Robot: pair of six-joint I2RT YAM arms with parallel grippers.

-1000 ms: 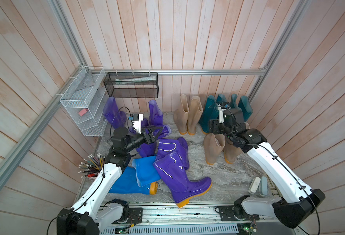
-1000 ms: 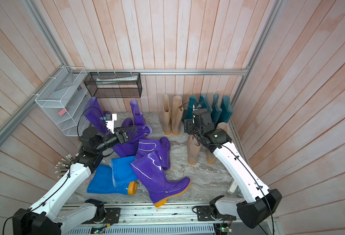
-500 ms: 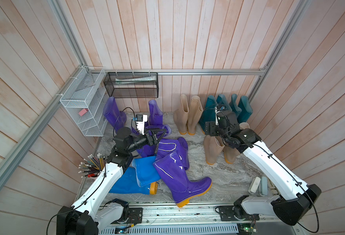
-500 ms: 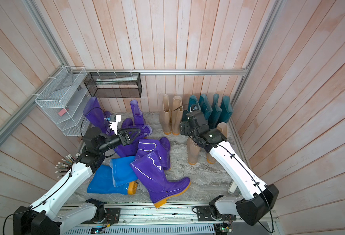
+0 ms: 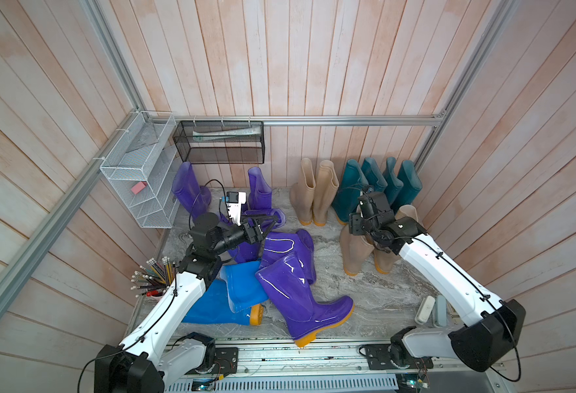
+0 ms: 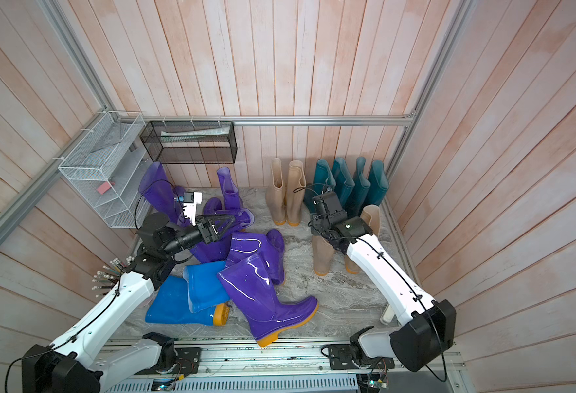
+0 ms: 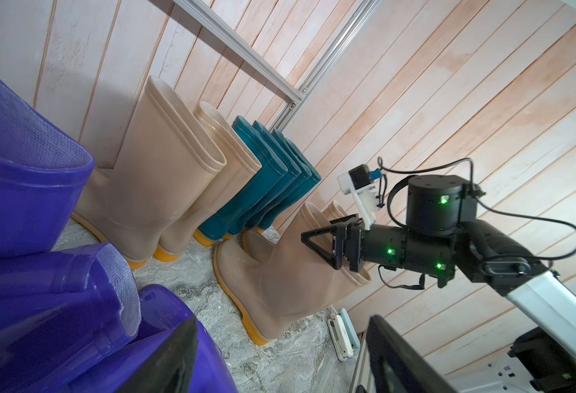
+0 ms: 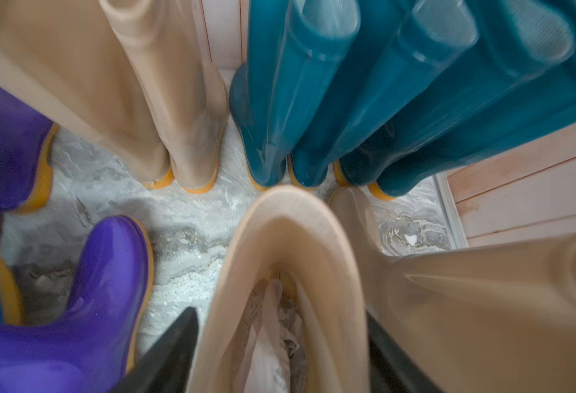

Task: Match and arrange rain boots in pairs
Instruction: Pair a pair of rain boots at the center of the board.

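landmark: black mesh basket (image 5: 218, 141), hung on the back wall.
teal boots (image 5: 375, 183): four are stood upright in a tight row against the back wall, well to the right of the black mesh basket.
back beige pair (image 5: 314, 194): stood upright side by side, between the black mesh basket and the teal boots.
front beige boot (image 5: 356, 251): stood upright in front of the teal boots, farther from the black mesh basket than the back beige pair.
second front beige boot (image 5: 387, 262): stood just beside the front beige boot, on the side away from the black mesh basket.
right gripper (image 8: 280, 311): closing on the top of the front beige boot's shaft. A finger is on each side, and the opening is not yet squeezed in the blurred wrist view.
purple boots (image 5: 286, 272): two are stood upright directly under the black mesh basket. Several more are heaped on their sides in front of those.
blue boots (image 5: 239, 289): two are laid on their sides at the robot-side edge of the purple heap, farthest from the black mesh basket.
left gripper (image 5: 269, 223): held wide apart with nothing gripped, over the purple heap in front of the black mesh basket.
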